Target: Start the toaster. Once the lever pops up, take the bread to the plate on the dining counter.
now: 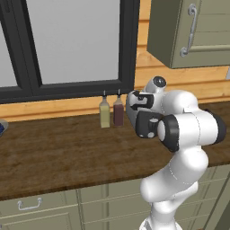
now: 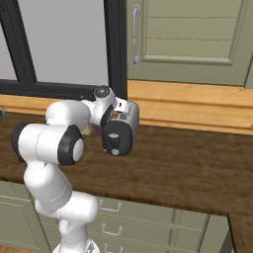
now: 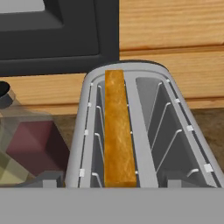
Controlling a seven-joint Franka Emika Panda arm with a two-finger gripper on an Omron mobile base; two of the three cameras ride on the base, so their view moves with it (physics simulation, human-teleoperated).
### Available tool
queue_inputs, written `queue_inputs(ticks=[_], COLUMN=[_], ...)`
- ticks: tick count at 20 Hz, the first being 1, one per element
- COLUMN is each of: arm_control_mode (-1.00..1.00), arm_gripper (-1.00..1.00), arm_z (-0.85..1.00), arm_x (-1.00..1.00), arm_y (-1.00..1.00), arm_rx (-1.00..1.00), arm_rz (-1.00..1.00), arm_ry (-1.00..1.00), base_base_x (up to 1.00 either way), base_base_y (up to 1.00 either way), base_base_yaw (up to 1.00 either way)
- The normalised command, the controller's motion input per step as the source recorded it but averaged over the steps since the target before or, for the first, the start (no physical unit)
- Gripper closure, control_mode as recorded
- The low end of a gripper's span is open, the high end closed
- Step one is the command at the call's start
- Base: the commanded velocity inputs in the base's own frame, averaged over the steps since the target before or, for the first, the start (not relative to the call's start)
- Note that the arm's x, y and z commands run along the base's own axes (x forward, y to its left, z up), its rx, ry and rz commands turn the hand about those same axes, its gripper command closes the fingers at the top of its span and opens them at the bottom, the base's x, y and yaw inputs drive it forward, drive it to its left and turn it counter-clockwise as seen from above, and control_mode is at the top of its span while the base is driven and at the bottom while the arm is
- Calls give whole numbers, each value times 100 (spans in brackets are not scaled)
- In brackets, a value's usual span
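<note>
One slice: the bread [image 3: 117,131] stands on edge in the left slot of the toaster [image 3: 175,131], its top crust toasted golden brown and sticking up above the slot rim.
Toaster look: a silver-grey rounded shell with two long slots, wire guides inside each; the right slot holds nothing. From the right base view its black end panel [image 2: 117,141] carries a small grey knob.
Toaster place: on the dark wood-grain counter [image 1: 58,157], near the back wall, under the black window frame [image 1: 128,45].
Neighbours: two bottles [image 1: 111,112], one olive and one dark red, stand just left of the toaster, near but apart from it.
Open room: bare counter stretches left and right of the toaster; an upper cabinet [image 2: 197,39] hangs above to the right.
Writing: no legible marks on the toaster or the bottles.
Hand: the gripper sits directly above the toaster; whether its jaws are spread or clenched cannot be told, and it does not grip the bread.
</note>
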Motion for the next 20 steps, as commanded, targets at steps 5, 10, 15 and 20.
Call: queue_inputs(ticks=[5, 10, 15, 20], arm_control_mode=[-100, -100, -100, -100], arm_gripper=[100, 100, 100, 100], arm_z=[0, 0, 0, 0], arm_x=[0, 0, 0, 0], arm_y=[0, 0, 0, 0], arm_rx=[0, 0, 0, 0], arm_rz=[0, 0, 0, 0], arm_ry=[0, 0, 0, 0], base_base_x=[0, 0, 0, 0], base_base_y=[0, 0, 0, 0], base_base_yaw=[0, 0, 0, 0])
